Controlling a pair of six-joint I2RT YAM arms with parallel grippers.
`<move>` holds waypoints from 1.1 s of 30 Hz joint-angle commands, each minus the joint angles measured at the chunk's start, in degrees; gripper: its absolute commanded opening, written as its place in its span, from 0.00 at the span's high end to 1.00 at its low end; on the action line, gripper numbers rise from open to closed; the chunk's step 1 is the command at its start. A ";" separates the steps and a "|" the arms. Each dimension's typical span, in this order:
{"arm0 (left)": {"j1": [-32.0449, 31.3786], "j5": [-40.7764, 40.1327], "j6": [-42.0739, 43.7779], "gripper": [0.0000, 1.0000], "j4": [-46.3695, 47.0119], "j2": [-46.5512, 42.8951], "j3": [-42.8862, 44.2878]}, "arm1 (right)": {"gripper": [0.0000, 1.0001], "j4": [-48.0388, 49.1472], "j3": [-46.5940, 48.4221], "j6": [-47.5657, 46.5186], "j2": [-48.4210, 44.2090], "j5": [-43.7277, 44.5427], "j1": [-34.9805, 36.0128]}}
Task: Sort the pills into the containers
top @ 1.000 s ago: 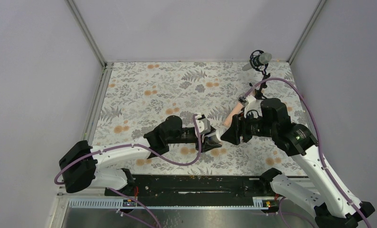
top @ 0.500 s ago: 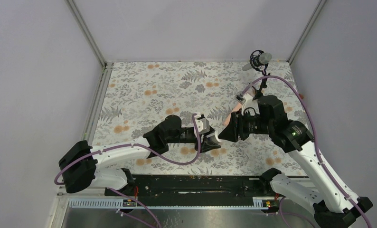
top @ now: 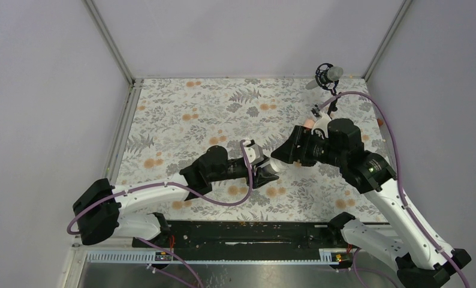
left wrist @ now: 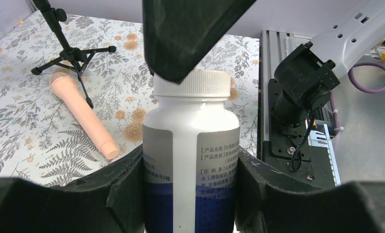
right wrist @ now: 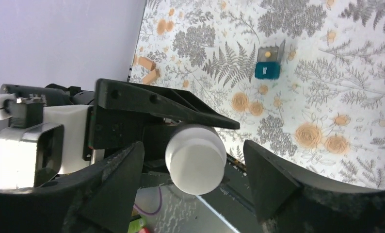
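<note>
My left gripper (left wrist: 190, 162) is shut on the white round bottle (left wrist: 190, 145), holding it by its dark-labelled body with the white cap (left wrist: 191, 82) on. In the top view the left gripper (top: 264, 175) and bottle (top: 271, 170) sit near the table's front middle. My right gripper (right wrist: 195, 148) is open, its fingers (right wrist: 120, 179) standing either side of the cap (right wrist: 195, 158) with gaps on both sides. The teal-and-dark box (right wrist: 267, 69) sits on the floral cloth with its flap up. Two orange oblong blocks (right wrist: 147, 69) lie near the wall.
A black microphone on a tripod (top: 328, 75) stands at the back right, its legs (left wrist: 69, 53) spread on the cloth. A peach cylinder (left wrist: 79, 114) lies beside the tripod. The black base rail (left wrist: 297, 87) runs along the near table edge.
The right gripper has opened wider and drawn back and up from the bottle's cap. The left gripper still holds the bottle, shifted only slightly.
</note>
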 commanded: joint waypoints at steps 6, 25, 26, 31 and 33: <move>-0.36 -0.06 0.40 1.00 2.32 -1.74 0.31 | 0.14 -2.03 2.56 -20.55 -3.40 -11.57 -0.35; -0.33 -0.51 -2.24 0.79 6.90 -1.89 -0.83 | 0.21 8.31 -0.56 -15.09 6.76 -16.11 -0.34; -0.34 -1.16 -2.53 0.76 7.03 -1.80 -0.80 | 0.25 8.37 -0.65 -14.76 7.23 -16.94 -0.26; -0.35 -5.54 -2.97 0.57 7.52 -2.04 -1.47 | 0.52 4.75 0.64 -15.20 8.74 -17.34 -0.32; -0.33 -7.16 -3.25 0.41 7.79 -2.02 -1.81 | 0.57 3.72 1.05 -15.27 8.64 -14.29 -0.34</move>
